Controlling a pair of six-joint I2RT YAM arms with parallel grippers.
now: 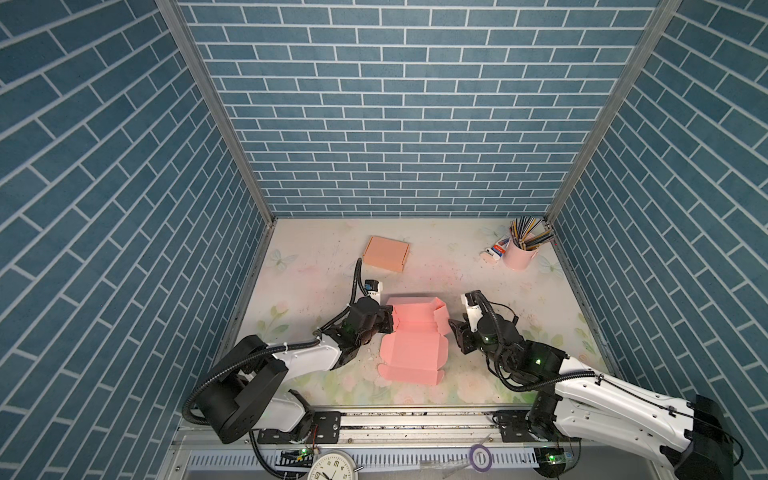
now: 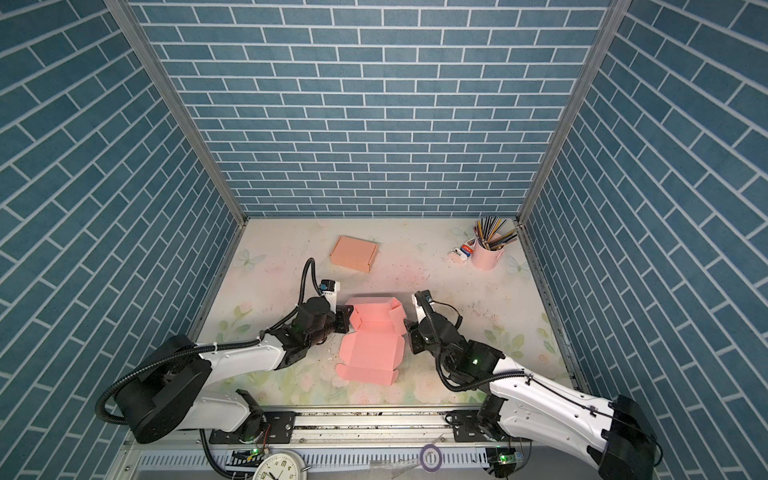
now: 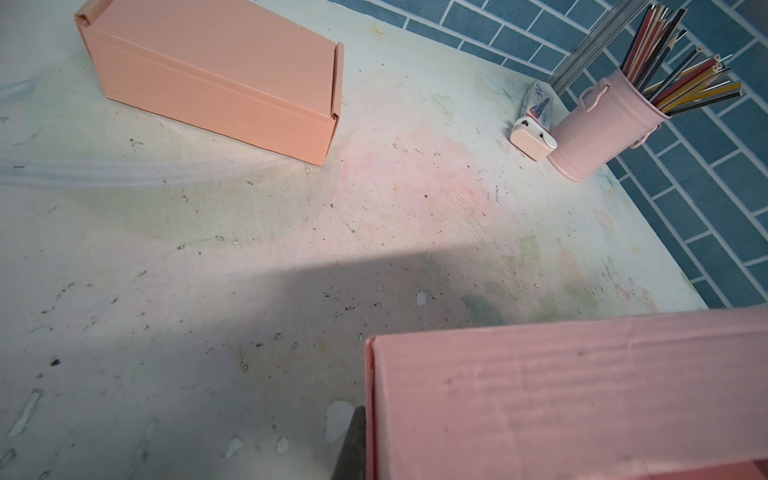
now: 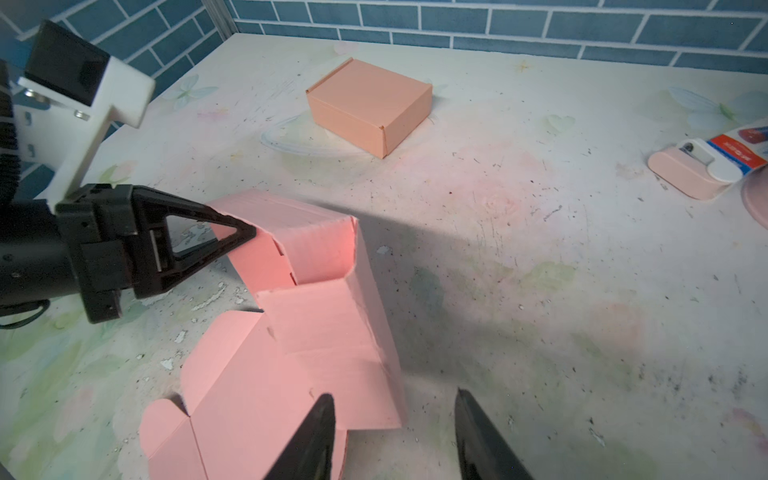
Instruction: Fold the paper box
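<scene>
The paper box point(image 1: 413, 349) rests centrally on the table point(image 1: 316, 270), partly erected (lid panel flat). The left gripper point(image 4: 249, 232) is clamped on its left wall; the right gripper point(image 4: 395, 397) stands beside the right wall, jaws apart.

white arms point(image 1: 307, 358), black joints point(image 1: 241, 395), ribbed black cables point(image 1: 356, 278).

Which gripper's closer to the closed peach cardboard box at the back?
Left. The left gripper, pinching the left wall of the half-folded pink paper box, sits directly in front of the closed peach cardboard box. The right gripper, open, is beyond the pink box's right side, farther away.
</scene>
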